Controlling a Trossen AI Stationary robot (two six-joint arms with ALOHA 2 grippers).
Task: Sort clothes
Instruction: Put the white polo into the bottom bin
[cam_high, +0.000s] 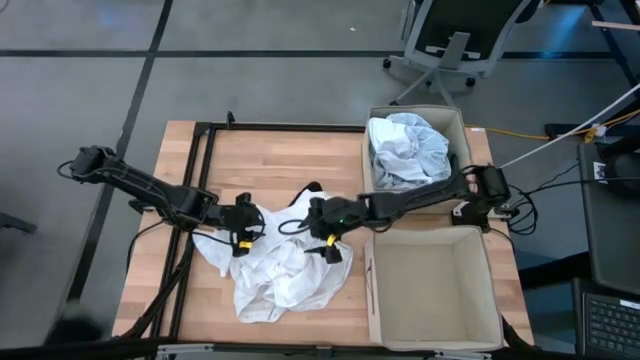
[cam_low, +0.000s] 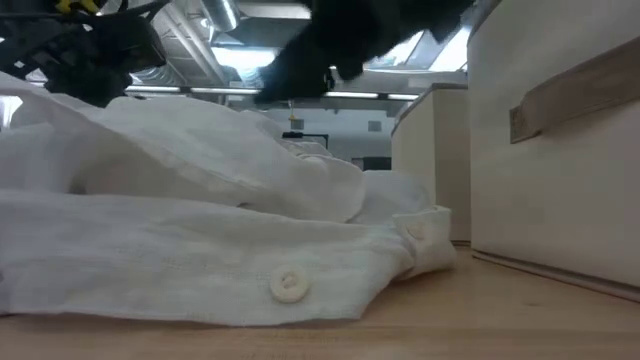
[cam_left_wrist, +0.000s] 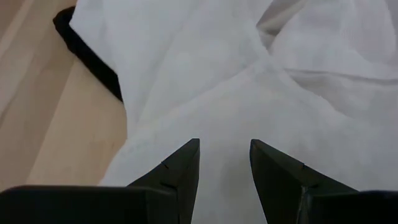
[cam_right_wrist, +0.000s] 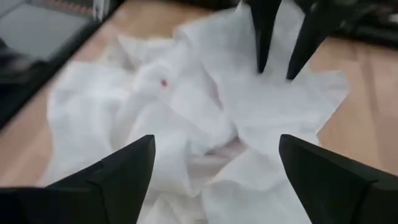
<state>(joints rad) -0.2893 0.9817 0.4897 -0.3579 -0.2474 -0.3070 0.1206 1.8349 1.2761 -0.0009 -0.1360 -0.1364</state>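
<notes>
Wooden counter (cam_high: 280, 160) is sitting on grey floor (cam_high: 250, 70). Two beige fabric boxes are standing along counter's right edge, a small gap between them: far box (cam_high: 462, 125) at the far right corner, near box (cam_high: 430, 290) just in front of it. Office chair (cam_high: 455, 40) is standing on floor beyond far box. Laptop (cam_high: 612, 320) is lying right of near box, off counter.

The shirt (cam_low: 200, 240) is matt white woven cloth, creased, with smooth plastic-looking buttons (cam_low: 289, 284). The surface (cam_high: 280, 160) is pale, smooth wood planks. The boxes (cam_high: 490, 290), right of frame, are beige matt fabric.
</notes>
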